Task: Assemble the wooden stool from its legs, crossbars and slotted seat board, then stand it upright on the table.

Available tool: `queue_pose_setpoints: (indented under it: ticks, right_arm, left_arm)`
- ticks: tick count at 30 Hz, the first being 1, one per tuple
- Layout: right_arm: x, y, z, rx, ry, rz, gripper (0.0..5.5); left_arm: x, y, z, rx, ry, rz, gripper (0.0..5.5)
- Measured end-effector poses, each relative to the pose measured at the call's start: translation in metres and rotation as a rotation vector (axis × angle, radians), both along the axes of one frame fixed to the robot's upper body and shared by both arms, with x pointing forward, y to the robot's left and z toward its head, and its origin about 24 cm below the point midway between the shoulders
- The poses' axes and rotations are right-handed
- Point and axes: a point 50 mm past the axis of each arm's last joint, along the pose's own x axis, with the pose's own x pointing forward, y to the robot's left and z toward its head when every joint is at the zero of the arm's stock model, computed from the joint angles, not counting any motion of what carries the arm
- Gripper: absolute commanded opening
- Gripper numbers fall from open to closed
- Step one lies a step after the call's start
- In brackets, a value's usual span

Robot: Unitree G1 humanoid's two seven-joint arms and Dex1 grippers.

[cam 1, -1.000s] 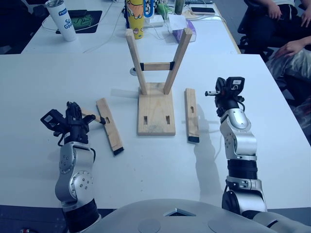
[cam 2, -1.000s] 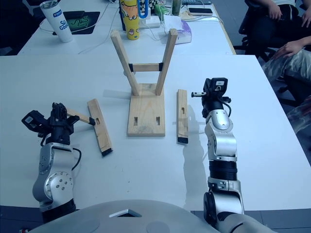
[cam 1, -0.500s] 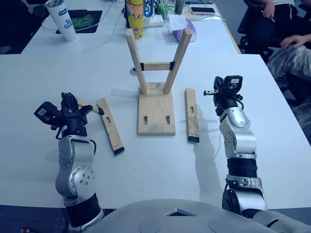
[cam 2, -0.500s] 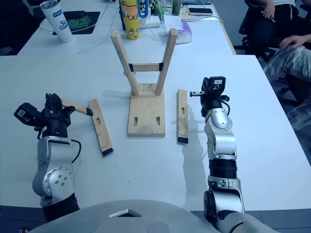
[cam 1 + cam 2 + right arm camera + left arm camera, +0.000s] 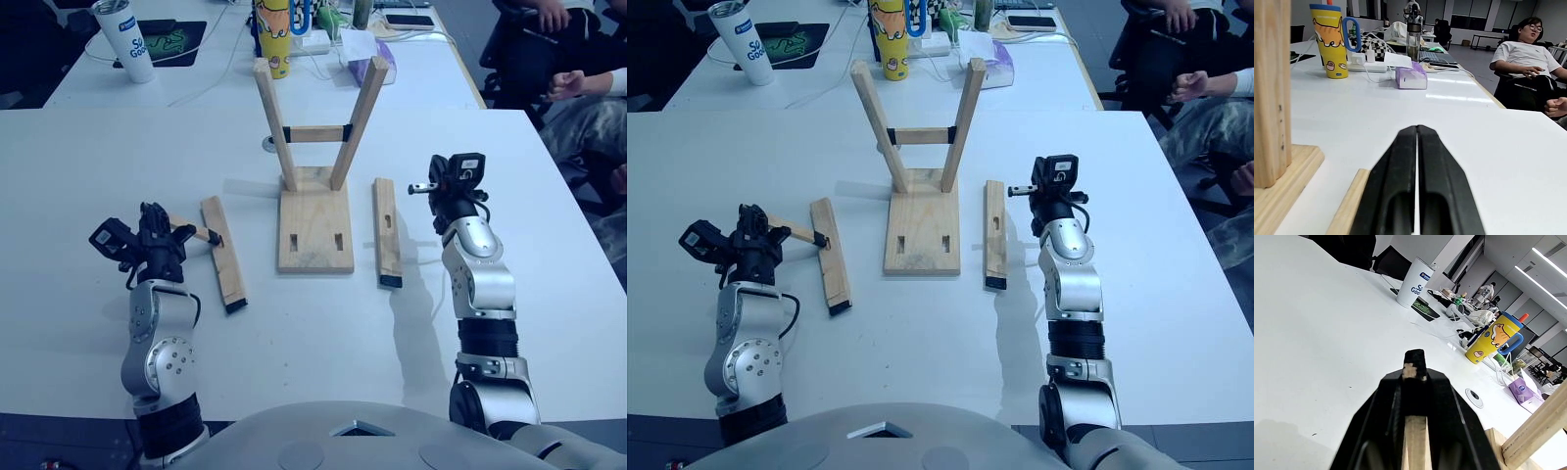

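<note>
Grips crossbar (image 5: 193, 231) in left claw (image 5: 168, 235), toward tabletop's (image 5: 88, 166) left edge; has right claw (image 5: 437, 188) closed, empty, beside loose leg (image 5: 386, 231).

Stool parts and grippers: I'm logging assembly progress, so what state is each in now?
Seat board: lying flat, two near slots empty.
Fitted legs: two upright in board's far end, crossbar between.
Loose legs: two lying flat, one each side.
Loose crossbar: held in left gripper.
Left gripper: shut on loose crossbar.
Right gripper: shut, empty.

White table (image 5: 118, 157): seat board (image 5: 315, 240) flat at centre, left leg (image 5: 223, 255) and right leg (image 5: 386, 231) lying alongside.
</note>
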Motion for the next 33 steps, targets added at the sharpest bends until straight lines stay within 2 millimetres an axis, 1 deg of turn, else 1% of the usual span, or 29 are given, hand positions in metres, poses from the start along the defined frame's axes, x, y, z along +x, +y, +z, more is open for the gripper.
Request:
queue_pose_setpoints:
  ticks: [7, 12, 17, 25, 33]
  right_arm:
    - [0.0, 0.0, 0.0, 0.0, -0.001, 0.0, 0.0]
    - [0.0, 0.0, 0.0, 0.0, -0.002, 0.0, 0.0]
    - [0.0, 0.0, 0.0, -0.001, -0.003, 0.001, 0.0]
    - [0.0, 0.0, 0.001, -0.001, -0.013, 0.001, 0.0]
    - [0.0, 0.0, 0.002, -0.003, -0.017, 0.001, 0.0]
  left_arm:
    - [0.0, -0.003, -0.003, 0.016, 0.028, -0.009, 0.46]
    - [0.0, -0.007, -0.002, 0.083, 0.056, -0.006, 0.46]
    - [0.0, -0.014, 0.001, 0.198, 0.069, -0.024, 0.46]
    - [0.002, -0.013, -0.003, 0.261, 0.074, -0.054, 0.46]
    - [0.003, -0.016, -0.003, 0.375, 0.073, -0.086, 0.46]
